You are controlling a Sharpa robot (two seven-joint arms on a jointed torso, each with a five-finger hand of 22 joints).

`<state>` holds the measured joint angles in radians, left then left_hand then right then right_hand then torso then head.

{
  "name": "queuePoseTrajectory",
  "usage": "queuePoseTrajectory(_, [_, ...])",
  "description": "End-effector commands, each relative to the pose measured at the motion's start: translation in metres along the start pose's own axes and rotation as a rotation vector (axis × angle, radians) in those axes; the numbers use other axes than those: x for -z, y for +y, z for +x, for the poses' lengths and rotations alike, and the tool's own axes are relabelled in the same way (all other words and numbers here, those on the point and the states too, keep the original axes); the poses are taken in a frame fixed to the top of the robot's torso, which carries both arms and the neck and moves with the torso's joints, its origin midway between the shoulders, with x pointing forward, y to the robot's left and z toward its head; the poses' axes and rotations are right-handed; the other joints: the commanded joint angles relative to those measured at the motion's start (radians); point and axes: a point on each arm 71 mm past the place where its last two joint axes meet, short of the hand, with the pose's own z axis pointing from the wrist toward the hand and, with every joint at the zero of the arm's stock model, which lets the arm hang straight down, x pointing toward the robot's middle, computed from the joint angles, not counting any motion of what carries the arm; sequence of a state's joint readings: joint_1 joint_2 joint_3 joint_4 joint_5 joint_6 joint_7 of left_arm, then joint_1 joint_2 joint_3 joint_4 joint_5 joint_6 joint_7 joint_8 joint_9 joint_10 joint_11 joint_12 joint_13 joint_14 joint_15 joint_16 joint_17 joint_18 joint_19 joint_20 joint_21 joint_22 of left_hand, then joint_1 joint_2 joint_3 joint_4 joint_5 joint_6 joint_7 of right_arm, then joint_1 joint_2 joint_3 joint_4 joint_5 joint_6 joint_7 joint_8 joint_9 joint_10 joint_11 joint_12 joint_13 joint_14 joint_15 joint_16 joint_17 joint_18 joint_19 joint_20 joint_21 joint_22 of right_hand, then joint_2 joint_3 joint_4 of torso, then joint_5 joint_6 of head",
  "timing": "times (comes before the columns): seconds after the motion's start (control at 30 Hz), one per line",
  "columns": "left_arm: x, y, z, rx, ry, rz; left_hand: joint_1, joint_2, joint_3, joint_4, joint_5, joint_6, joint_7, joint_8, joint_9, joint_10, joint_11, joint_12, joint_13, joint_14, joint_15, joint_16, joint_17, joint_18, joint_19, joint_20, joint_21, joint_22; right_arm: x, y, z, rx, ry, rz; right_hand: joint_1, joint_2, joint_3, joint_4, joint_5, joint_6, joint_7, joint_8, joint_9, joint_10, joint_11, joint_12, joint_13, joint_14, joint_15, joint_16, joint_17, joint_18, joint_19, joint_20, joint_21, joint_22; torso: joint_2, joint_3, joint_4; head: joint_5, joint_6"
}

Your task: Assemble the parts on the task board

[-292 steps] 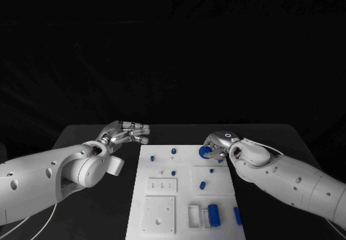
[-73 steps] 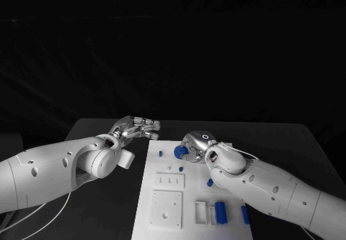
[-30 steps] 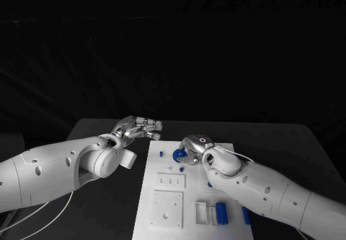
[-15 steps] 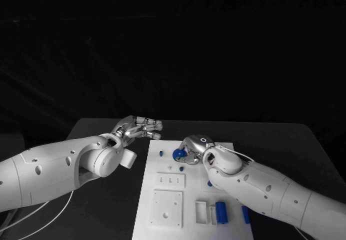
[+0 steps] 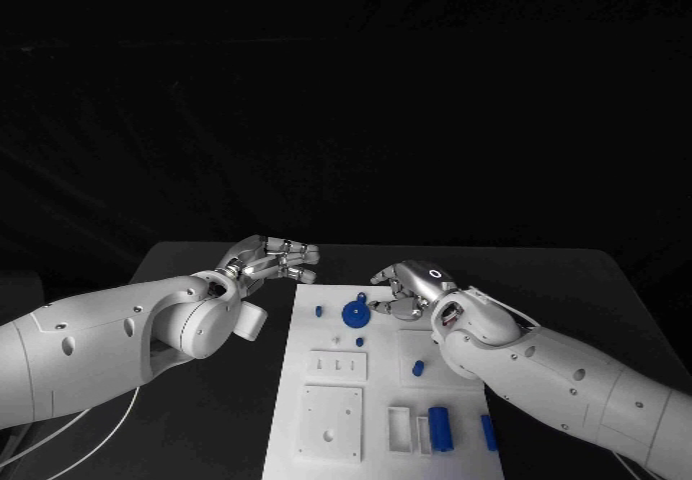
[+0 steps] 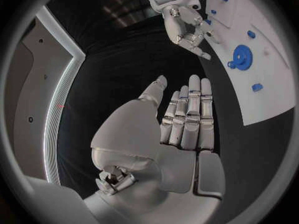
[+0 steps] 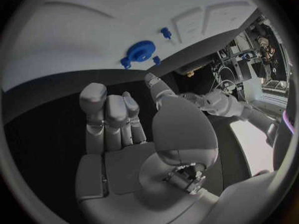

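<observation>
One task board (image 5: 329, 420) lies on one desk (image 5: 577, 280), carrying one blue gear (image 5: 353, 315) and about seven smaller blue parts (image 5: 441, 426); two hands.

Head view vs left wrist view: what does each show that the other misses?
Head view alone: the near end of the task board, with its white square plates and the upright blue cylinder, plus both white arms. Left wrist view alone: the inside of the left hand, palm bare, fingers straight and side by side, holding nothing. Both: the blue gear lying on the board's far end, free of any hand, small blue pegs near it, and the right hand beside it, holding nothing.
</observation>
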<state>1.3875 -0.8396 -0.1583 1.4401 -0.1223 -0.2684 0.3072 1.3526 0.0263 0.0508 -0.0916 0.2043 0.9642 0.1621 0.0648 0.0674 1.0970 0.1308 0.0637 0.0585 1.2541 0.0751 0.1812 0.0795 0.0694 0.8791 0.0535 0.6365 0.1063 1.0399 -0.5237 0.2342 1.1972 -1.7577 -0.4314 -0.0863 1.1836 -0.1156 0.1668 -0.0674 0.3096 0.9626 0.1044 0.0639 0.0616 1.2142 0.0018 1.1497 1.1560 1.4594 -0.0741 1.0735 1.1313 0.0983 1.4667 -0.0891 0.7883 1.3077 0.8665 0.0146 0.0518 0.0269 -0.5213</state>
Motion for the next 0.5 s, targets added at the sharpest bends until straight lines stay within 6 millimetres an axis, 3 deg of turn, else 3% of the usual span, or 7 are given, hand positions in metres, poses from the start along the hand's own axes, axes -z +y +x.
queuePoseTrajectory(0.03, [0.000,-0.001,-0.003,-0.001,0.003,0.010,0.005,-0.002,-0.004,0.000,0.004,0.006,-0.004,-0.001,0.000,-0.007,-0.001,-0.004,0.001,-0.007,0.002,-0.005,-0.001,-0.007,-0.003,0.004,-0.002,-0.002,0.006,-0.010,-0.019,-0.136,-0.078,-0.069,0.022,0.002,-0.009,-0.025,-0.008,0.006,0.005,-0.004,-0.001,0.007,0.005,0.007,0.004,0.000,0.010,0.005,0.002,-0.002,0.042,0.004,0.002,0.093,-0.003,0.0065,-0.0117,-0.005,0.006])
queuePoseTrajectory(0.13, [0.001,-0.001,-0.007,-0.009,-0.008,0.010,0.004,-0.002,-0.005,0.000,0.005,0.007,-0.004,-0.001,0.000,-0.006,-0.001,-0.004,0.001,-0.008,0.002,-0.005,-0.001,-0.007,-0.004,0.004,-0.003,-0.002,0.013,-0.029,-0.030,-0.216,-0.073,-0.040,0.039,0.018,-0.034,-0.054,-0.008,0.021,0.007,-0.003,0.000,-0.012,0.007,-0.016,-0.016,-0.007,0.012,-0.018,-0.015,-0.004,0.032,0.005,-0.031,0.085,-0.005,0.0101,-0.0196,-0.008,0.008])
queuePoseTrajectory(0.2, [0.001,0.000,-0.011,-0.014,-0.017,0.010,0.004,-0.002,-0.005,-0.001,0.005,0.008,-0.005,0.000,0.000,-0.004,-0.002,-0.004,0.001,-0.008,0.002,-0.006,-0.002,-0.007,-0.005,0.004,-0.003,-0.002,0.020,-0.047,-0.040,-0.275,-0.081,-0.014,0.056,0.024,-0.013,-0.083,-0.007,0.060,0.009,-0.002,0.001,-0.058,0.007,-0.107,-0.105,-0.017,0.012,-0.062,-0.051,-0.001,0.021,0.007,-0.095,0.069,-0.007,0.0126,-0.0245,-0.009,0.010])
queuePoseTrajectory(0.27, [0.001,0.000,-0.014,-0.018,-0.023,0.010,0.004,-0.002,-0.004,-0.001,0.005,0.009,-0.005,-0.001,0.000,-0.002,-0.002,-0.004,0.001,-0.008,0.002,-0.006,-0.002,-0.007,-0.006,0.005,-0.004,-0.003,0.026,-0.062,-0.046,-0.305,-0.087,0.003,0.061,0.033,0.014,-0.120,-0.003,0.070,0.008,-0.003,0.001,-0.096,0.001,-0.263,-0.260,-0.033,0.008,-0.113,-0.093,0.001,0.010,0.004,-0.175,0.047,-0.009,0.0174,-0.0290,-0.012,0.010])
queuePoseTrajectory(0.37, [0.001,0.001,-0.017,-0.022,-0.031,0.009,0.005,-0.001,-0.004,-0.001,0.005,0.010,-0.006,-0.001,0.000,0.000,-0.003,-0.004,0.001,-0.008,0.002,-0.007,-0.002,-0.007,-0.005,0.004,-0.004,-0.003,0.036,-0.085,-0.054,-0.335,-0.082,0.036,0.067,0.029,0.064,-0.175,-0.024,0.070,0.006,-0.003,0.000,-0.016,-0.009,-0.532,-0.519,-0.045,0.000,-0.220,-0.202,0.000,-0.004,-0.004,-0.314,0.000,-0.010,0.0232,-0.0340,-0.018,0.010])
queuePoseTrajectory(0.5, [0.001,0.001,-0.021,-0.026,-0.038,0.008,0.005,-0.001,-0.004,-0.001,0.005,0.010,-0.006,-0.001,0.000,0.000,-0.003,-0.004,0.001,-0.008,0.002,-0.007,-0.002,-0.007,-0.005,0.004,-0.004,-0.003,0.047,-0.109,-0.060,-0.358,-0.072,0.083,0.071,0.027,0.082,-0.202,-0.030,0.059,0.003,-0.002,0.001,0.056,-0.012,-0.655,-0.640,-0.065,-0.001,-0.227,-0.227,0.007,-0.012,-0.004,-0.396,-0.022,-0.011,0.0299,-0.0397,-0.019,0.010])
